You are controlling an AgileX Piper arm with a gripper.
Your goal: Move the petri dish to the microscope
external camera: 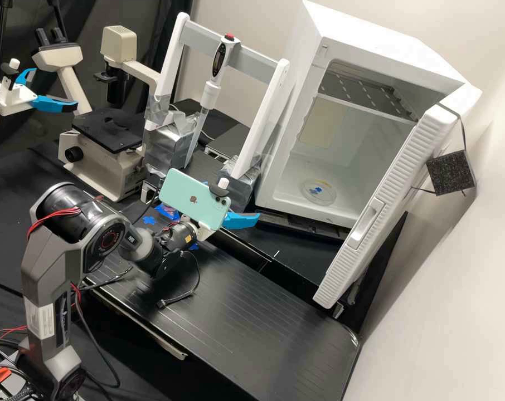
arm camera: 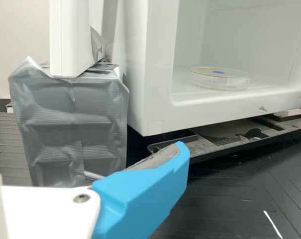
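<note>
My gripper (external camera: 240, 220) is in front of the white incubator (external camera: 289, 186), lower than its open chamber and to the left. The wrist view shows a blue finger of the gripper (arm camera: 143, 191), its grey inner pad bare; the gripper stands open, holding nothing. On the chamber floor lies the clear, round petri dish (external camera: 319, 191), flat and marked in blue. That petri dish (arm camera: 220, 78) rests behind the front lip of the incubator (arm camera: 158, 107), apart from the finger. At the back left stands the beige microscope (external camera: 105, 167) with a black stage (external camera: 108, 131).
A white stand (external camera: 261, 122) holding a pipette (external camera: 210, 92) rises between microscope and incubator, on tape-wrapped blocks (arm camera: 75, 124). The incubator door (external camera: 375, 223) hangs open on the right. A green phone (external camera: 194, 200) rides on my arm. Another arm's gripper (external camera: 54, 103) is at the far left.
</note>
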